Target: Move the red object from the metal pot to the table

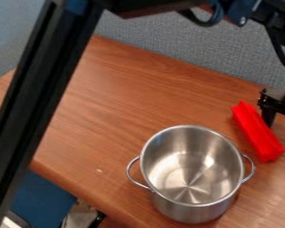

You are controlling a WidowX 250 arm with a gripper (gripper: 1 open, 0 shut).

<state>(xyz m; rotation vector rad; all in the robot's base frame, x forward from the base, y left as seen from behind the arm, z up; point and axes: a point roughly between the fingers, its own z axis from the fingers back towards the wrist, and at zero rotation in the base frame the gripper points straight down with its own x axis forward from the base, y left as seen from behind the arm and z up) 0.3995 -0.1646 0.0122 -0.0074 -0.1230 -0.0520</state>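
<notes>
The red object lies flat on the table, just right of the metal pot, slanting from upper left to lower right. The pot stands upright near the table's front edge, and its shiny inside holds nothing. My gripper hangs at the right edge of the view, pointing down beside the far end of the red object. Its dark fingers stand open, and I cannot tell whether one of them touches the block. Part of the gripper is cut off by the frame.
A thick black arm link crosses the left foreground diagonally and hides part of the table. A grey-blue wall runs behind the table's far edge. The table's front-left edge drops off below the pot.
</notes>
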